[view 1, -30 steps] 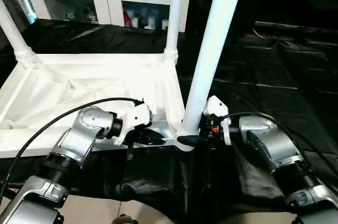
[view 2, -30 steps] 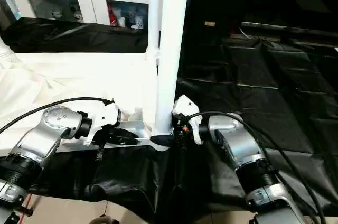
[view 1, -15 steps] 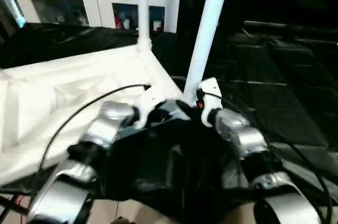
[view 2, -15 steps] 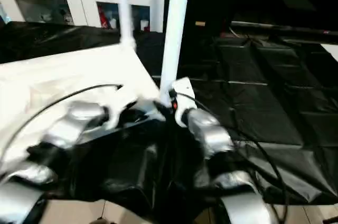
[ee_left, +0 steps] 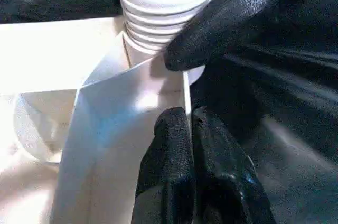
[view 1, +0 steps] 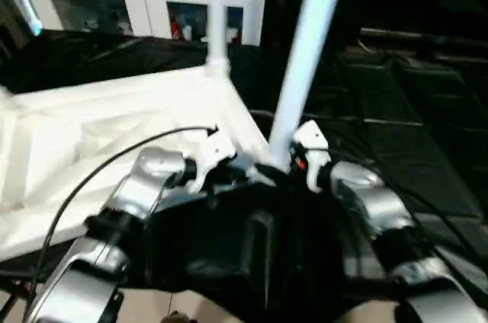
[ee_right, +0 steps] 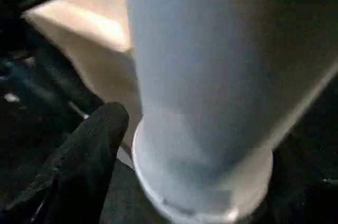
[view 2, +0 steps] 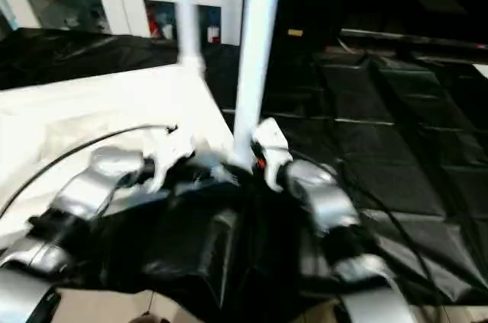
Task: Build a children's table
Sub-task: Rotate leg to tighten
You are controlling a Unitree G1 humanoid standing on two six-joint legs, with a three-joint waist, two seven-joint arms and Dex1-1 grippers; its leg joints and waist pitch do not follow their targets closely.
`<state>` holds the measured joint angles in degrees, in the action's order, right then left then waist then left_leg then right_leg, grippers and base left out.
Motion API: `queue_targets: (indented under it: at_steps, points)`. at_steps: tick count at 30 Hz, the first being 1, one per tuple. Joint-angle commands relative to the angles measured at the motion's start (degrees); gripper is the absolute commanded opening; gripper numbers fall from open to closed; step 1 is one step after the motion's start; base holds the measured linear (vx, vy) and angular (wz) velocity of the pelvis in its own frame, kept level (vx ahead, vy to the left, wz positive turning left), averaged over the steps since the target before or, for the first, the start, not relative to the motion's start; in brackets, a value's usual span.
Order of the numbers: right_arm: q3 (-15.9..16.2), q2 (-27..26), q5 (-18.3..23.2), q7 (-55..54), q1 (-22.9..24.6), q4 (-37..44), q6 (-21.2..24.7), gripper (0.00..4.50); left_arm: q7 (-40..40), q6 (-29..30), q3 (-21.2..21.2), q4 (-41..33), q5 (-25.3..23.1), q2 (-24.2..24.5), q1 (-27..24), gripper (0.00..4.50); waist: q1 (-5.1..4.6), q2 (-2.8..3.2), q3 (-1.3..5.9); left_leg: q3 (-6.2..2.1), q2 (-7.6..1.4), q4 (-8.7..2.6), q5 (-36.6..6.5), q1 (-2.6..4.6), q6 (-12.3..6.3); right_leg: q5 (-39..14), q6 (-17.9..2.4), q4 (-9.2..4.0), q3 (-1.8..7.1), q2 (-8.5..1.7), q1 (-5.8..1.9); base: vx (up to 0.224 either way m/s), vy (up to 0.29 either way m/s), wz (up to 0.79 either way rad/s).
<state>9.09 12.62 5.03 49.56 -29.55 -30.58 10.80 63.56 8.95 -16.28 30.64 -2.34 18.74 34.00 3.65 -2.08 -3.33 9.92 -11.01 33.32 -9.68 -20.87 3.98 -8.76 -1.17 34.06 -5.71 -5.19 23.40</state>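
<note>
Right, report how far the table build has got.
Done: the tabletop lies underside up, both far legs standing in their corner sockets. In hand: the near leg stands in its socket; the left gripper pinches the tabletop's rim beside it, and the right gripper is at the leg's base. Left: the other corner can't be judged.

Children's table (view 1: pixel 114 121) upside down on black sheet (view 1: pixel 396 148), three legs up. Left gripper (view 1: pixel 229 174) and right gripper (view 1: pixel 286 171) both at the near corner leg (view 1: pixel 305 56). White cabinet (view 1: pixel 137 3) behind.
</note>
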Motion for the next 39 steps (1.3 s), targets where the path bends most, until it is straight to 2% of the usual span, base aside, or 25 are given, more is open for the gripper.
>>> queue_targets:
  at_steps: [1,4,8,12,13,18,23,27,29,30,31,32,33,34,35,36,37,39]
  points:
    - [3.5,1.0,2.1,7.3,0.7,4.4,0.4,3.81,4.4,-2.6,-2.8,-3.1,2.1,-0.6,-0.3,0.0,0.16,0.32,3.9,-0.38,-2.43,-3.93,-15.8,0.66,-2.11,-16.6,-11.0,-4.13,3.31,-3.54,-3.11,0.0,0.0,0.0]
    - [3.9,3.8,2.8,11.7,1.7,6.4,0.0,3.81,6.9,-3.4,-3.1,-3.8,2.3,0.9,-1.2,0.0,0.25,0.27,3.78,-0.45,-2.59,-4.02,-17.1,0.83,-1.65,-18.7,-10.6,-4.34,3.3,-3.55,-2.83,0.0,0.0,0.0]
    - [4.8,6.8,3.9,16.9,2.8,9.0,1.9,3.81,11.3,-3.2,-3.8,-6.6,3.1,3.0,-2.8,0.0,0.19,0.08,3.71,-0.52,-2.55,-4.06,-18.0,0.65,-1.39,-20.5,-10.2,-4.42,3.34,-3.63,-2.84,0.0,0.0,0.0]
    - [5.2,7.7,4.0,18.5,3.2,10.0,2.5,3.81,13.3,-2.9,-4.1,-8.4,4.1,3.9,-3.7,0.0,0.32,0.02,3.77,-0.49,-2.58,-4.03,-16.9,0.54,-1.59,-19.4,-10.5,-4.15,3.36,-3.6,-2.91,0.0,0.0,0.0]
    - [5.2,7.7,4.0,18.5,3.2,10.0,2.6,3.57,13.4,-2.9,-4.1,-8.5,4.1,3.9,-3.7,0.0,0.34,0.07,3.74,-0.49,-2.58,-4.02,-16.8,0.63,-1.53,-19.7,-10.5,-4.26,3.36,-3.65,-2.85,0.0,0.0,0.0]
    - [5.6,7.5,3.8,18.7,3.2,9.9,2.9,3.15,13.8,-2.7,-4.2,-9.1,4.0,4.4,-4.1,0.0,0.39,-0.26,3.81,-0.51,-2.56,-3.99,-16.3,0.55,-1.27,-19.9,-10.2,-4.18,3.35,-3.65,-2.88,0.0,0.0,0.0]
    - [5.9,7.0,4.3,18.5,3.8,10.4,3.6,2.78,13.0,-2.2,-3.7,-9.4,4.3,4.2,-4.3,0.0,0.6,-0.23,3.83,-0.45,-2.51,-3.91,-15.7,0.58,-1.39,-19.7,-10.1,-4.18,3.37,-3.7,-2.88,0.0,0.0,0.0]
    - [4.7,4.6,4.2,14.2,4.0,9.0,4.1,2.73,6.8,-2.4,-2.3,-6.1,2.3,2.0,-2.7,0.0,0.59,-0.32,3.69,-0.47,-2.47,-4.0,-16.1,0.55,-1.09,-20.8,-9.6,-4.3,3.33,-3.62,-2.76,0.0,0.0,0.0]
    - [2.9,1.2,2.6,5.6,3.1,5.6,5.3,2.72,0.2,-0.4,-0.4,-2.0,1.6,-1.2,0.0,0.0,0.51,-0.35,3.61,-0.52,-2.34,-3.97,-17.4,0.68,-0.53,-23.9,-8.6,-4.73,3.26,-3.69,-2.64,0.0,0.0,0.0]
    - [2.1,-0.6,1.7,1.2,2.6,3.7,5.3,2.72,-2.3,0.5,0.3,-0.5,1.4,-2.6,1.3,0.0,0.41,-0.27,3.39,-0.48,-2.14,-3.88,-18.6,1.08,0.21,-27.0,-7.9,-5.16,3.15,-3.65,-2.15,0.0,0.0,0.0]
    - [2.1,-0.6,1.7,1.2,2.6,3.7,5.3,2.72,-2.3,0.5,0.3,-0.5,1.4,-2.6,1.3,0.0,0.17,-0.45,3.42,-0.8,-1.93,-3.81,-19.6,0.95,0.85,-30.6,-6.7,-5.43,2.77,-3.89,-2.43,0.0,0.0,0.0]
    - [0.6,-3.2,1.2,-4.8,1.7,1.0,5.9,2.72,-5.9,1.6,1.0,1.6,1.0,-4.5,3.0,0.0,0.08,-0.46,3.5,-0.94,-2.02,-3.85,-19.8,0.85,0.75,-32.1,-5.4,-5.74,2.71,-4.06,-2.54,0.0,0.0,0.0]
    - [0.2,-3.8,1.1,-6.2,1.5,0.3,6.0,2.72,-6.7,1.9,1.2,2.1,0.9,-5.0,3.4,0.0,-0.27,-0.42,3.23,-0.87,-1.98,-3.86,-20.3,0.94,0.73,-33.2,-5.1,-5.99,2.72,-3.89,-2.1,0.0,0.0,0.0]
    - [-0.7,-5.3,1.2,-9.2,0.9,-1.1,6.6,2.72,-8.5,2.3,1.5,3.0,0.7,-5.9,4.3,0.0,-0.6,-0.32,3.24,-1.02,-1.73,-3.63,-22.0,1.36,1.0,-35.8,-4.3,-6.51,2.35,-3.94,-1.85,0.0,0.0,0.0]
    - [-1.8,-6.9,1.6,-12.0,0.4,-2.4,7.0,2.72,-10.4,2.6,1.6,4.1,0.4,-6.9,5.2,0.0,-0.93,-0.43,3.4,-1.24,-1.64,-3.67,-21.9,0.98,1.16,-36.6,-3.6,-6.52,2.11,-3.98,-2.25,0.0,0.0,0.0]
    - [-2.5,-8.0,1.8,-13.8,0.1,-3.2,7.1,2.72,-11.5,2.7,1.7,4.8,0.1,-7.5,5.7,0.0,-0.93,-0.2,3.42,-1.32,-1.83,-3.78,-22.1,1.12,1.0,-36.3,-3.3,-6.74,2.05,-4.04,-2.17,0.0,0.0,0.0]
    - [-3.1,-10.6,1.2,-18.3,-0.7,-5.0,5.6,2.72,-13.3,2.5,1.8,6.2,-0.3,-8.9,6.7,0.0,-0.99,-0.15,3.47,-1.3,-1.83,-3.79,-22.1,1.13,0.89,-35.7,-3.4,-6.74,2.07,-4.01,-2.1,0.0,0.0,0.0]
    - [-3.4,-12.3,-0.1,-21.4,-1.4,-6.5,3.9,2.72,-14.3,2.2,2.0,7.3,-0.7,-9.9,7.4,0.0,-1.15,-0.08,3.59,-1.3,-1.85,-3.89,-22.2,1.12,0.94,-33.7,-4.1,-6.6,2.1,-3.96,-2.08,0.0,0.0,0.0]
